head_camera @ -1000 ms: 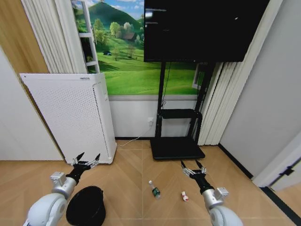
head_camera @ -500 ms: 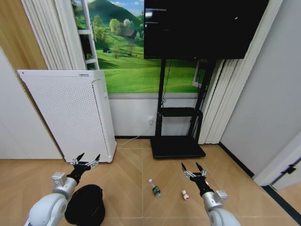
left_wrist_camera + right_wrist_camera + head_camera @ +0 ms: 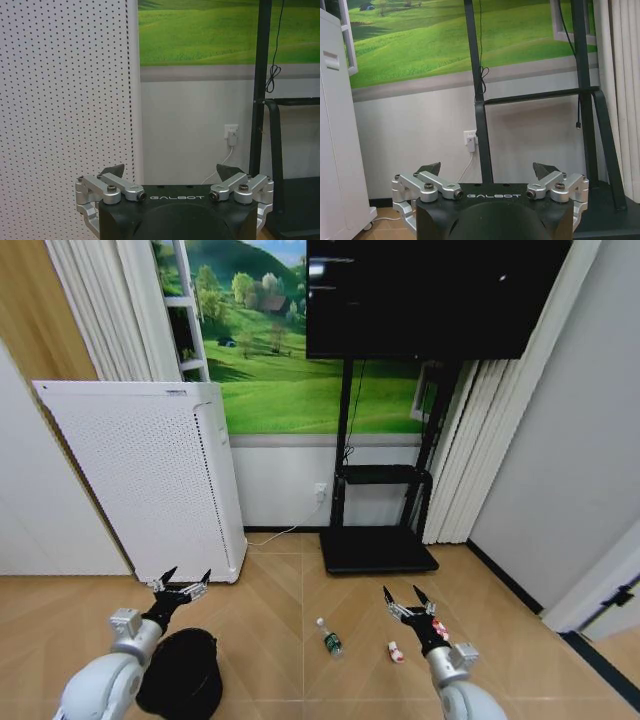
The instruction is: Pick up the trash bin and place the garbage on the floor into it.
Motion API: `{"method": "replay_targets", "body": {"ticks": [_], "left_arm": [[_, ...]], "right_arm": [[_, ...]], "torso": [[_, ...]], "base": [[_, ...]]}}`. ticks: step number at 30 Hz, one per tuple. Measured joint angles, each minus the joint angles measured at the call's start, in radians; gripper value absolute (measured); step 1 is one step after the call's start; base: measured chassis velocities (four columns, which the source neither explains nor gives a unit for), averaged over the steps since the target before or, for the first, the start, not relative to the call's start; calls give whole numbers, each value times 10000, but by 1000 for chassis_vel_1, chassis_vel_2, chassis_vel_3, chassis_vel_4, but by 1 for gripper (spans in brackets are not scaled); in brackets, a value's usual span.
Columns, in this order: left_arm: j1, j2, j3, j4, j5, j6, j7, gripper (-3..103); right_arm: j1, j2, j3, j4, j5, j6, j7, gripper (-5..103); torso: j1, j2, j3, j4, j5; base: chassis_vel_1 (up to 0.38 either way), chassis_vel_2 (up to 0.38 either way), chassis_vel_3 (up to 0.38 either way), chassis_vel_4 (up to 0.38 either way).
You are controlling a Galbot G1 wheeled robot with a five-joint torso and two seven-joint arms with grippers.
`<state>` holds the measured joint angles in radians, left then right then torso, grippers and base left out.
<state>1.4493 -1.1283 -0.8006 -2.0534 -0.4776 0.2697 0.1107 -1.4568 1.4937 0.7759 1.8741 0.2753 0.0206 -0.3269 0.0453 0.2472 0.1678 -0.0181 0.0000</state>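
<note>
Closest to me, both arms are up in front of the robot, hanging over the floor (image 3: 270, 640), the light herringbone parquet. My left gripper (image 3: 181, 581) sits low on the left with its fingers spread wide and nothing between them; the left wrist view confirms it, both dark fingertips (image 3: 114, 170) well apart with the white appliance and the wall behind. My right gripper (image 3: 402, 595) is on the right, also splayed apart and holding nothing, and the right wrist view shows the same gap.

The trash bin (image 3: 182, 672), small, black and round, stands on the floor just below and slightly nearer than the left gripper, beside the left forearm, not gripped. Between the two grippers lies the green bottle (image 3: 328, 637) with its white cap, flat on the parquet. Just right of it, near the right gripper, is a small red-and-white piece (image 3: 395, 651). A second red-and-white piece (image 3: 439, 630) shows right beside the right wrist, partly hidden by the arm.

Farther back on the left stands the tall white perforated appliance (image 3: 150, 480), against the wall. Centre back is the black TV stand (image 3: 378, 525), its base on the floor, carrying a big dark screen (image 3: 430, 300). A white cable (image 3: 285, 536) runs from the wall socket (image 3: 321, 490). Behind it all, a green meadow mural (image 3: 280, 380) and pale curtains (image 3: 475, 450) on the right.
</note>
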Motion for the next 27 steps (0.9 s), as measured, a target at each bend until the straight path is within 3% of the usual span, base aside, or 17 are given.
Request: {"method": "replay_targets", "body": {"ticks": [27], "left_arm": [[-161,0,-15,369,-76,15,98,100]], "right_arm": [[57,46,23,-129,-88,-3,19,100]], "torso": [[-273,-1082,-807,0,0]], "base": [[0,0,0,0]]}}
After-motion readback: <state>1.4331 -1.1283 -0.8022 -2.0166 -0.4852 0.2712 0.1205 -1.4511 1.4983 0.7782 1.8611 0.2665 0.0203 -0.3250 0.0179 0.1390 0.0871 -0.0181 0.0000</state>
